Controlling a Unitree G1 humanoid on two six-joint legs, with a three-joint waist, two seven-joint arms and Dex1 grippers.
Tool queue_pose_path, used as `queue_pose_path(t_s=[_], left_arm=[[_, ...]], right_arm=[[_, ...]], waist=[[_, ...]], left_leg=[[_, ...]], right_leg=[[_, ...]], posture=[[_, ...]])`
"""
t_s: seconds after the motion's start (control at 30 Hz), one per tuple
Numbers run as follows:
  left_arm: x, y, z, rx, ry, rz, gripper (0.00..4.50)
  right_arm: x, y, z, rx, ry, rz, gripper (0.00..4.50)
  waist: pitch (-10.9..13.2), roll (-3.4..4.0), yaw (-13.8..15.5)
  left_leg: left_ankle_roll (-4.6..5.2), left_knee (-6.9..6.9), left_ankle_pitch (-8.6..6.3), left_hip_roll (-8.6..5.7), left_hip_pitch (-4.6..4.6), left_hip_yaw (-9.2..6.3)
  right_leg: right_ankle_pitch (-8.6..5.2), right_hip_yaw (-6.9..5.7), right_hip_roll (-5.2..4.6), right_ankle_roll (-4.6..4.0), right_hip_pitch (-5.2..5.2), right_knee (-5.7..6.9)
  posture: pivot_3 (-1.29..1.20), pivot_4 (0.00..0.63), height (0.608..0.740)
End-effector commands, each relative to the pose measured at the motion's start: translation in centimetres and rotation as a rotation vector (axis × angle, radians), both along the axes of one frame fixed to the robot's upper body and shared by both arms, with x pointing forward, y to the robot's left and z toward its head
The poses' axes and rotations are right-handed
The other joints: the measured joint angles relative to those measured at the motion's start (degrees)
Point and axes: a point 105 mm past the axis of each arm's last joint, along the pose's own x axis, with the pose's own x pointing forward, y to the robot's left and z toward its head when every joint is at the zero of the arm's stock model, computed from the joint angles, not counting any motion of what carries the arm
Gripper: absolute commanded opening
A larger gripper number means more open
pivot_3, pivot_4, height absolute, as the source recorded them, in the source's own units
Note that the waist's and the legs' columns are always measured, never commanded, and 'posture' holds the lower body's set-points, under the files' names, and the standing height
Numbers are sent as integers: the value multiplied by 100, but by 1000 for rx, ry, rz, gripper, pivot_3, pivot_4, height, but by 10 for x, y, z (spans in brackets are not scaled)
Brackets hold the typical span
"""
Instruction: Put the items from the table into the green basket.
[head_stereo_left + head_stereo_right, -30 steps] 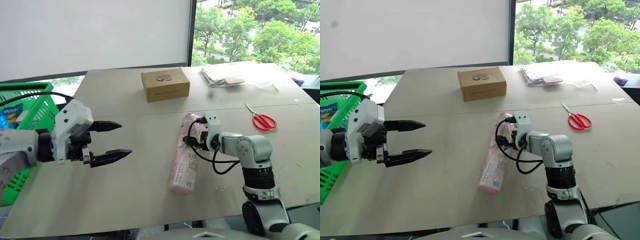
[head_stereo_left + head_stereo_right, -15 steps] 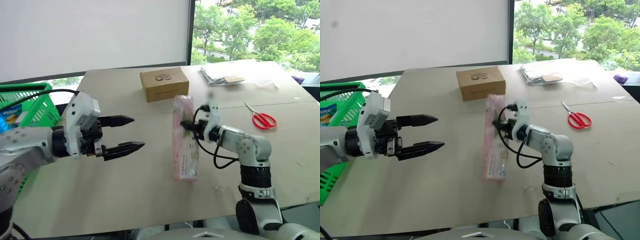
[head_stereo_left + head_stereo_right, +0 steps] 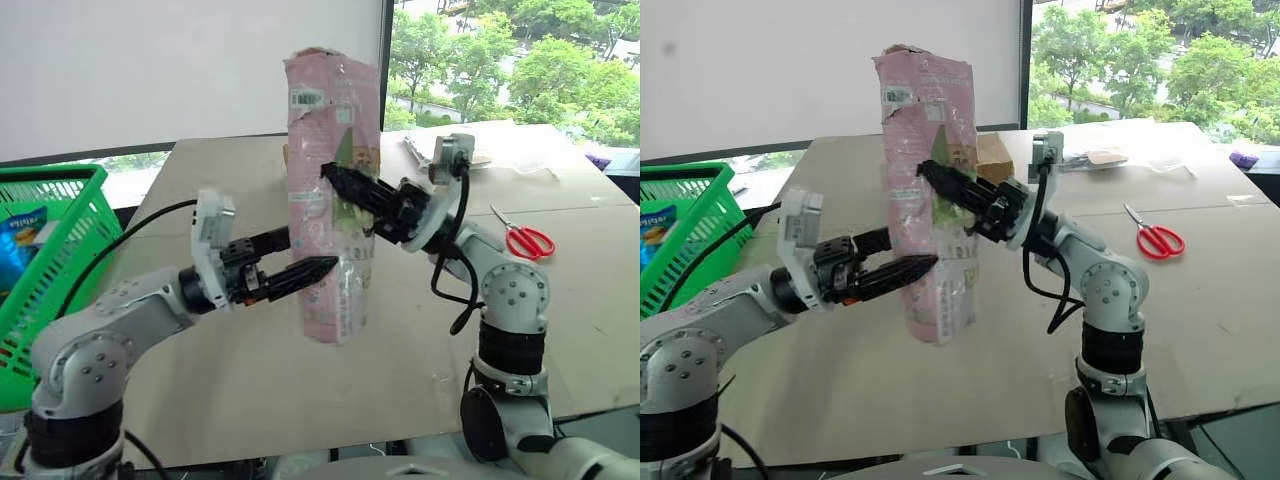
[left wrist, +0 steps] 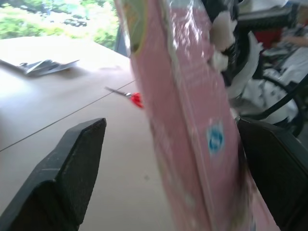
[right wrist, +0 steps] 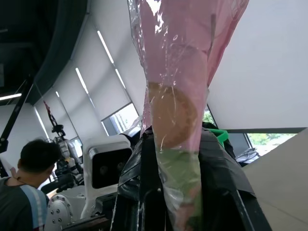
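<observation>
Table (image 3: 220,380) behind: box (image 3: 992,157), scissors (image 3: 522,240); upright packet (image 3: 333,190) blocks box.

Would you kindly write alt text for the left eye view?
The right hand holds a long pink snack packet upright above the table, while the open left hand reaches its lower half. A green basket stands at the left.

Table (image 3: 220,390) bears box (image 3: 992,158); scissors (image 3: 522,238); papers (image 3: 480,155).

Right gripper (image 3: 335,176) in the middle of the frame, arm bent up, fingers squeezed tight on the pink snack packet (image 3: 333,120), left gripper (image 3: 312,253) just below it, fingers spread wide around the packet's lower part
</observation>
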Motion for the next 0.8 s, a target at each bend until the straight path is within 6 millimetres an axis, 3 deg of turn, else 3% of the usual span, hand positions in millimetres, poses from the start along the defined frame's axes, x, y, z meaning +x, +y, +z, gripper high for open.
queue_pose_path(t_s=[0.03, 0.07, 0.17, 0.27, 0.4, 0.47, 0.57, 0.8], left_arm=[[-7, -4, 16, -64, -38, -45, 4500], [-8, -4, 14, -58, -21, -54, 4500], [-18, -4, 4, -21, 24, -113, 3641], [-15, -3, 1, -7, 34, -100, 2165], [-9, -4, -4, 15, 38, -83, 327], [-6, -3, -5, 23, 29, -70, 278], [6, 2, 2, 26, -24, 0, 278], [33, 45, 35, 145, -202, 281, 278]], right_arm=[[-10, 4, 23, 60, -101, 19, 107], [-10, 5, 23, 63, -105, 21, 107], [-9, 6, 25, 68, -113, 16, 107], [-6, 6, 26, 65, -112, 6, 107], [-5, 6, 23, 46, -87, 22, 1971], [-10, 6, 23, 46, -75, 78, 2909], [-4, -2, 18, 4, -84, 24, 4343], [13, -48, -18, -225, -148, -74, 4500]], waist=[[0, 0, -4], [0, 1, -2], [2, 3, -12], [1, 2, 3], [1, 2, 4], [2, 3, -3], [2, 3, -4], [4, 1, -2]], left_leg=[[0, -1, 0, 0, 0, -1], [0, -2, 0, -1, 0, 0], [0, -2, 0, -2, 0, 1], [0, -2, 0, -2, 0, 0], [0, -1, 0, -6, 0, 0], [0, 0, 0, -7, 0, 1], [0, -3, 0, -7, -1, -1], [1, -3, 0, -12, -4, 4]], right_leg=[[1, 0, 2, -1, 0, 0], [1, 0, 5, -2, 0, -1], [-2, 0, 8, 1, 0, -2], [-4, -1, 8, 3, 0, -3], [-6, -1, 5, 2, 1, -3], [-5, 0, 4, 3, 1, -4], [-5, -1, 5, 2, 0, -5], [-5, 1, 5, 4, 0, -13]], posture=[[123, 0, 724], [120, 0, 724], [118, 0, 724], [114, 0, 724], [111, 0, 724], [110, 0, 724], [110, 0, 724], [115, 0, 724]])
